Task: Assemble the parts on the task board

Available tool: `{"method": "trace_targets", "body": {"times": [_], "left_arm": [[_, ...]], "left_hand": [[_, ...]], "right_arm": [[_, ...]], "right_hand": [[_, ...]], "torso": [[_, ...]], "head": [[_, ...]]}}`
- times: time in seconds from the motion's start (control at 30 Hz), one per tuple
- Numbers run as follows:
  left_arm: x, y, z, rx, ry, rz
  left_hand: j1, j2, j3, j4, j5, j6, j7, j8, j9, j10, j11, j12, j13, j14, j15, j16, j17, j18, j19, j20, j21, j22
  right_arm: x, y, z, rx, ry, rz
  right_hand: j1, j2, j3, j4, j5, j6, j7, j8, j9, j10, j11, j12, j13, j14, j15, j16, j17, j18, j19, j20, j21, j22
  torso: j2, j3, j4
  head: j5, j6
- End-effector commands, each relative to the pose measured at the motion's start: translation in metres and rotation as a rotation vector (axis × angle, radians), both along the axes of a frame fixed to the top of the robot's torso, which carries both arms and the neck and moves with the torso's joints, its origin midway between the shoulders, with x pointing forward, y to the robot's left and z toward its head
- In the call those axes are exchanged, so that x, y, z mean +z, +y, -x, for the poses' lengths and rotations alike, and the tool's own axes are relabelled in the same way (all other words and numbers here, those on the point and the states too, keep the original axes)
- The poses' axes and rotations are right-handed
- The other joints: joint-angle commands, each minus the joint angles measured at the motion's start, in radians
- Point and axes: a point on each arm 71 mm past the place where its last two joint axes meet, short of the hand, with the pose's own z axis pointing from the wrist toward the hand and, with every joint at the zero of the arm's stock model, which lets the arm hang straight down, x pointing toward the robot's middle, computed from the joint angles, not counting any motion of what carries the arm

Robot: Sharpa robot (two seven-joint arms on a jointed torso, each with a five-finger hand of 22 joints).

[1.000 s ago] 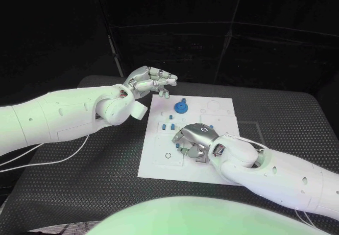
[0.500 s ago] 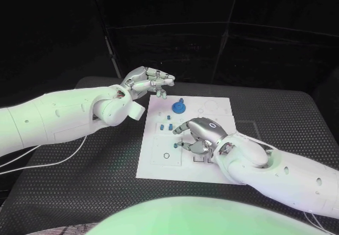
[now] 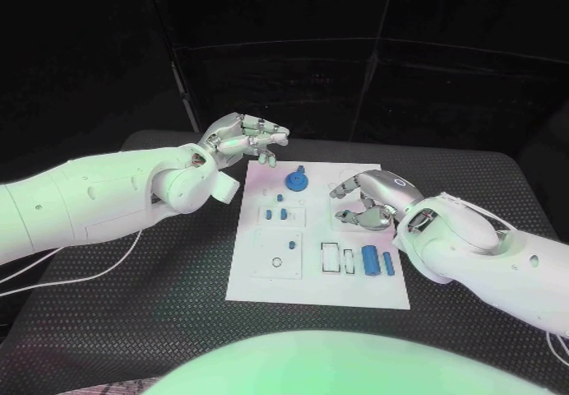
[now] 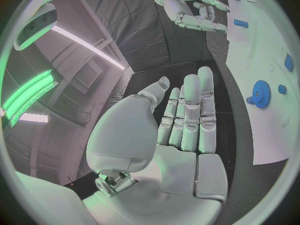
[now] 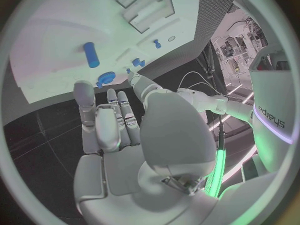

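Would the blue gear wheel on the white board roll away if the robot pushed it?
Probably not. The blue gear seems to lie flat on the task board, so it would likely slide or stay put. It looks stiff and light. On edge, its round toothed rim might roll.

The board (image 3: 255, 280) is lying in the middle of the table (image 3: 131, 304), and bare mat is lying to its left, right and near sides. The right hand (image 3: 367, 200) is hovering over the board's right part, covering the way in there. The left hand (image 3: 246, 138) is hanging off the board's far left corner. Between them the blue gear (image 3: 298, 178) is standing up, with small pegs (image 3: 275, 214) just nearer. The blue bars (image 3: 378, 260) are lying near right.
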Motion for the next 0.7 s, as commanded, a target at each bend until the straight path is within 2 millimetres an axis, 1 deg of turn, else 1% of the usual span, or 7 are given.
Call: {"method": "trace_targets", "body": {"times": [0.03, 0.1, 0.23, 0.4, 0.6, 0.63, 0.7], "left_arm": [[0.0012, -0.0015, 0.0001, -0.014, -0.002, 0.008], [0.0011, -0.0019, 0.0001, -0.015, -0.002, 0.008], [0.0011, -0.002, 0.0001, -0.017, -0.001, 0.008], [0.0011, -0.0018, 0.0003, -0.017, -0.001, 0.008], [0.001, -0.0018, 0.0006, -0.019, 0.002, 0.008], [0.001, -0.0018, 0.0006, -0.02, 0.003, 0.008], [0.0009, -0.0017, 0.0006, -0.02, 0.004, 0.008]], "left_hand": [[0.005, 0.002, -0.008, 0.001, -0.003, -0.008, 0.001, 0.0, -0.001, -0.004, 0.0, 0.005, -0.001, -0.004, 0.0, -0.004, -0.001, 0.006, 0.0, 0.004, -0.005, -0.001], [0.005, 0.002, -0.008, 0.001, -0.003, -0.008, 0.001, 0.0, -0.001, -0.004, 0.0, 0.005, -0.001, -0.004, 0.0, -0.004, -0.001, 0.006, 0.0, 0.004, -0.005, -0.001], [0.005, 0.003, -0.008, 0.001, -0.003, -0.008, 0.001, 0.001, -0.001, -0.004, 0.0, 0.006, -0.001, -0.004, 0.001, -0.004, -0.002, 0.006, 0.001, 0.004, -0.005, -0.001], [0.005, 0.003, -0.008, 0.001, -0.003, -0.008, 0.001, 0.001, -0.001, -0.004, 0.0, 0.006, -0.001, -0.004, 0.001, -0.004, -0.002, 0.006, 0.001, 0.004, -0.005, -0.001], [0.005, 0.005, -0.008, 0.001, -0.003, -0.007, 0.001, 0.002, -0.001, -0.004, 0.0, 0.007, -0.001, -0.004, 0.001, -0.005, -0.002, 0.006, 0.001, 0.005, -0.006, -0.002], [0.005, 0.005, -0.008, 0.001, -0.003, -0.007, 0.001, 0.002, -0.001, -0.004, 0.0, 0.007, -0.001, -0.004, 0.001, -0.005, -0.002, 0.006, 0.001, 0.005, -0.006, -0.002], [0.005, 0.005, -0.008, 0.001, -0.003, -0.007, 0.001, 0.002, -0.001, -0.004, 0.0, 0.007, -0.001, -0.004, 0.001, -0.005, -0.002, 0.006, 0.001, 0.005, -0.006, -0.002]], "right_arm": [[-0.0056, -0.0039, -0.0024, -0.01, 0.05, 0.092], [-0.007, -0.0056, -0.0038, -0.014, 0.057, 0.112], [-0.01, -0.0065, -0.0056, -0.014, 0.075, 0.145], [-0.0124, -0.0035, -0.0061, -0.006, 0.093, 0.167], [-0.0143, -0.0025, -0.0082, -0.016, 0.081, 0.204], [-0.0142, -0.002, -0.0085, -0.017, 0.075, 0.208], [-0.0143, -0.0011, -0.009, -0.018, 0.067, 0.214]], "right_hand": [[-0.004, 0.0, -0.018, 0.003, 0.004, -0.004, -0.007, 0.0, -0.002, -0.014, 0.001, 0.006, -0.002, 0.019, -0.002, -0.001, 0.001, 0.011, -0.002, -0.003, -0.008, -0.004], [-0.001, 0.002, -0.033, 0.006, 0.0, -0.008, -0.01, 0.0, -0.001, -0.021, 0.002, 0.009, -0.002, 0.02, -0.001, -0.001, 0.0, 0.011, -0.003, -0.002, -0.01, -0.007], [0.002, 0.006, -0.046, 0.01, -0.005, -0.007, -0.011, 0.001, -0.001, -0.024, 0.002, 0.014, -0.001, 0.02, -0.001, -0.001, -0.001, 0.011, -0.002, -0.002, -0.011, -0.007], [0.021, 0.024, -0.059, 0.012, -0.002, 0.009, -0.006, 0.007, 0.002, -0.007, -0.003, 0.037, 0.0, 0.018, -0.005, -0.005, -0.007, 0.01, 0.007, -0.005, -0.008, 0.001], [0.034, 0.039, -0.057, 0.012, 0.007, 0.02, 0.003, 0.008, 0.002, 0.0, -0.005, 0.048, -0.001, 0.017, -0.007, -0.007, -0.009, 0.009, 0.011, -0.007, -0.008, 0.001], [0.036, 0.041, -0.056, 0.012, 0.009, 0.021, 0.003, 0.008, 0.002, 0.001, -0.005, 0.049, -0.001, 0.017, -0.007, -0.007, -0.009, 0.009, 0.012, -0.007, -0.007, 0.002], [0.04, 0.045, -0.053, 0.011, 0.01, 0.023, 0.004, 0.008, 0.002, 0.002, -0.005, 0.05, -0.001, 0.018, -0.007, -0.007, -0.008, 0.009, 0.013, -0.008, -0.007, 0.002]], "torso": [[0.001, -0.0004, 0.0023], [0.001, -0.0008, 0.0033], [0.001, -0.0009, 0.0022], [0.002, -0.0008, 0.0007], [0.002, -0.0018, 0.0018], [0.001, -0.0007, 0.0014], [0.001, -0.0005, 0.0013]], "head": [[-0.002, 0.0], [-0.003, 0.0], [-0.001, 0.0], [0.0, 0.0], [-0.002, 0.0], [-0.002, 0.0], [-0.003, 0.0]]}}
